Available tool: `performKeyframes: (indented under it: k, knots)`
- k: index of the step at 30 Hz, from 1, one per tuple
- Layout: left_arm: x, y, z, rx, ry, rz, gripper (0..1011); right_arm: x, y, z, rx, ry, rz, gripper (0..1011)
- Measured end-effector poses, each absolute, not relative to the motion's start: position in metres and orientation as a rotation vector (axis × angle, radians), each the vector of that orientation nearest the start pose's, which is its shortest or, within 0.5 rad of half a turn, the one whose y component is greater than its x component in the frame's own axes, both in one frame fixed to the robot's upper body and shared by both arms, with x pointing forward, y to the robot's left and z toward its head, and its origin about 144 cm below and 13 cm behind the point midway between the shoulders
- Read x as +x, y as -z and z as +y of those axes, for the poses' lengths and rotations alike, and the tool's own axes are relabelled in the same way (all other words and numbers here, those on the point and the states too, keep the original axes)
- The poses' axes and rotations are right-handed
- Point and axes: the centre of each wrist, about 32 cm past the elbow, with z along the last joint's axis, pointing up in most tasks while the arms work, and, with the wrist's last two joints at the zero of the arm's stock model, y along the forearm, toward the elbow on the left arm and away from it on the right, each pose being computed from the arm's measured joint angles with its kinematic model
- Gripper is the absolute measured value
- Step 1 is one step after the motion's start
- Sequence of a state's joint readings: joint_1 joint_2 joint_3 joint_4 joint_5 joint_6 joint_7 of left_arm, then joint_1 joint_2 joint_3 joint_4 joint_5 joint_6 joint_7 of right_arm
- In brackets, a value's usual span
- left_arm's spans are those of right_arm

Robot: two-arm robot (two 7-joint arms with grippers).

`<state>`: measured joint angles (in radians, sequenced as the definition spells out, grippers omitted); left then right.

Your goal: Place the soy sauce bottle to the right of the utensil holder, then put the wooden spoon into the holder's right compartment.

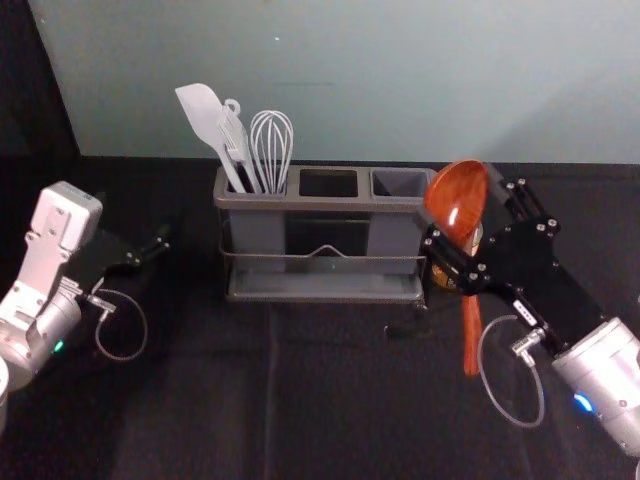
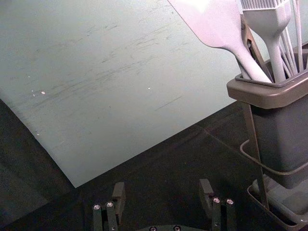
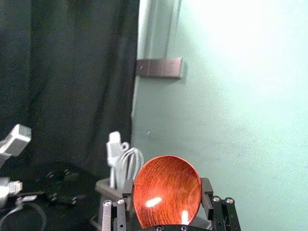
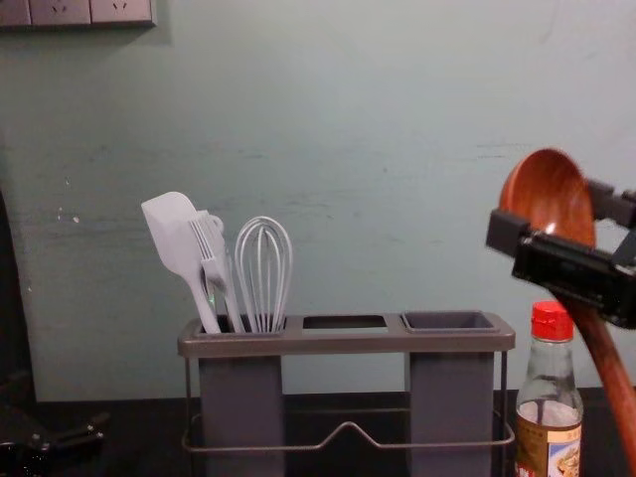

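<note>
My right gripper [image 1: 462,208] is shut on the wooden spoon [image 1: 472,325] near its bowl, above and in front of the soy sauce bottle [image 1: 441,277]. In the right wrist view the spoon's bowl [image 3: 166,192] sits between the fingers of my right gripper [image 3: 167,186]. The handle hangs down, slanting, in the chest view. The red-capped bottle [image 4: 550,417] stands upright just right of the utensil holder [image 4: 348,341], whose right compartment [image 4: 449,321] holds nothing visible. My left gripper [image 1: 140,250] is parked left of the holder; in its wrist view that left gripper [image 2: 162,190] stands open, nothing between its fingers.
A white spatula [image 1: 203,115], a brush [image 1: 235,140] and a whisk [image 1: 272,150] stand in the holder's left compartment. Behind the black-covered table [image 1: 200,400] rises a pale green wall [image 1: 350,80]. Sockets [image 4: 91,12] are on it at upper left in the chest view.
</note>
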<state>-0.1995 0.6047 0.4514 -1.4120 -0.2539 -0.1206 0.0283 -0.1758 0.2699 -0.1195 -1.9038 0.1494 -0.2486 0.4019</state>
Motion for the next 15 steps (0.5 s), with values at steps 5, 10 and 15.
performKeyframes:
  k: [5, 10, 15]
  knots:
    - [0.4886, -1.1398, 0.3097, 0.304, -1.248, -0.285, 1005, 0.4011, -1.1899, -0.2387, 0.157, 0.997, -0.389, 840]
    - [0.4886, -1.1398, 0.3097, 0.305, -1.248, -0.285, 1005, 0.4013, -1.1901, -0.2388, 0.157, 0.995, -0.389, 840]
    - [0.4886, -1.1398, 0.3096, 0.304, -1.248, -0.285, 1005, 0.4015, -1.1903, -0.2389, 0.159, 0.989, -0.388, 840]
